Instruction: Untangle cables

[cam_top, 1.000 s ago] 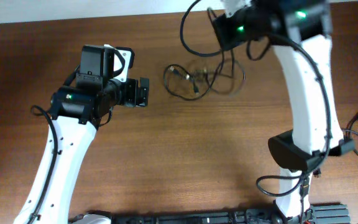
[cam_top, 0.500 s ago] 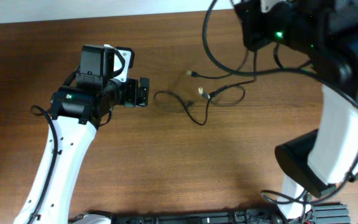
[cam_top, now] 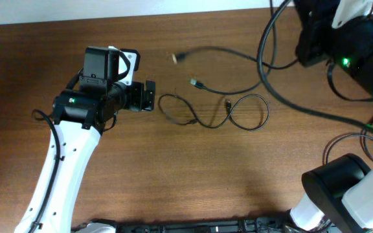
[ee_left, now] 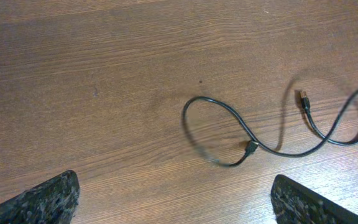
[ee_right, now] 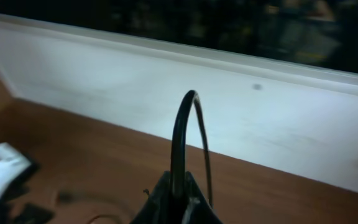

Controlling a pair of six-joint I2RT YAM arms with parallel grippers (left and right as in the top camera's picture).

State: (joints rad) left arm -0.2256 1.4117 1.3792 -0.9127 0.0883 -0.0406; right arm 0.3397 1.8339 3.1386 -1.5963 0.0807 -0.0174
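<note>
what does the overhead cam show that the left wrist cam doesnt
Only overhead: the raised right arm and a second cable strung toward it. Only left wrist: a close look at the small plug, framed by the open left gripper at the bottom edge. Both: the looped cable lying slack on the wooden table.

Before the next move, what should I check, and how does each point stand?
1. Right gripper shut on lifted cable: ok.
2. Left gripper open: ok.
3. Table cable apart from lifted cable: ok, it seems.
4. Table cable free of loops: not ok, it crosses itself.
5. Lifted cable's plug clear of the table: cannot tell.
</note>
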